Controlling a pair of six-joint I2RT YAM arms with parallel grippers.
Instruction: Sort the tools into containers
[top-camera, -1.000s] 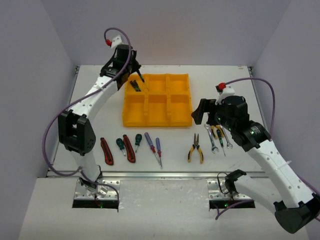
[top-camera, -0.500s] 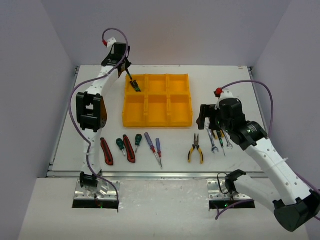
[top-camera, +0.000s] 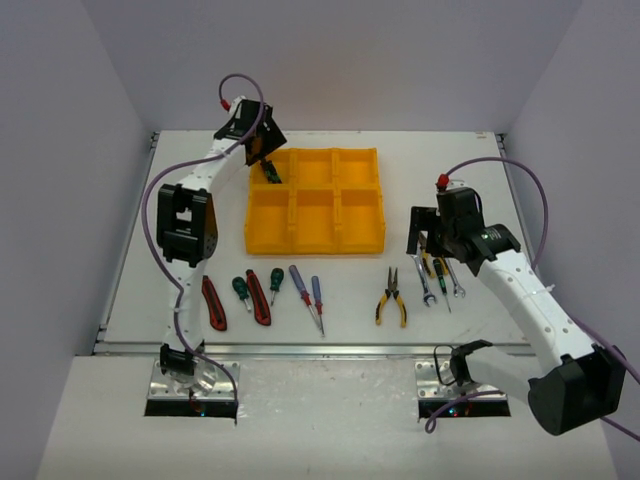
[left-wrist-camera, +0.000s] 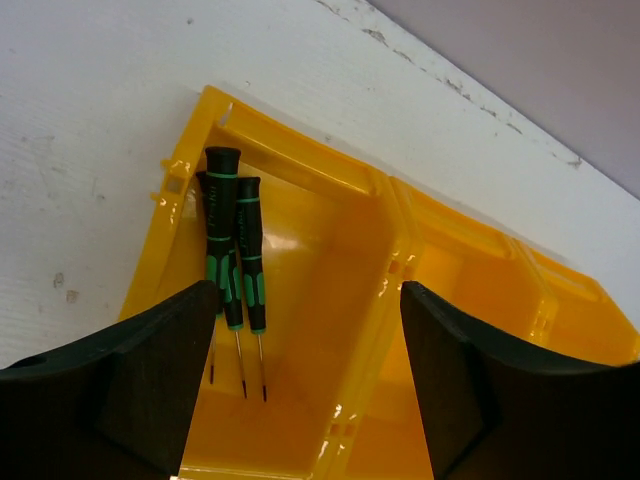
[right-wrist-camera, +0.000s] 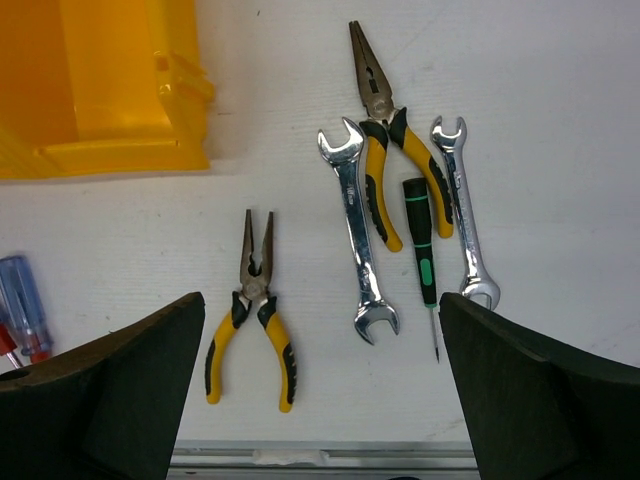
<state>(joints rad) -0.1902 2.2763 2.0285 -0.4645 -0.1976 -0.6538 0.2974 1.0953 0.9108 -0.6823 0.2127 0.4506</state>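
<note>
yellow tray: six square compartments, two rows of three, at the far middle of the table.
slim dark green drivers: three, bunched together in the far-left compartment.
left gripper: over that compartment, fingers wide apart, nothing between them.
right gripper: fingers apart and bare, above the tools right of the tray.
below it on the table: pliers, two wrenches, one slim green driver, close together.
second pliers: just left of these.
near left of the tray: two utility knives, two green-handled screwdrivers, two purple-handled screwdrivers.
</note>
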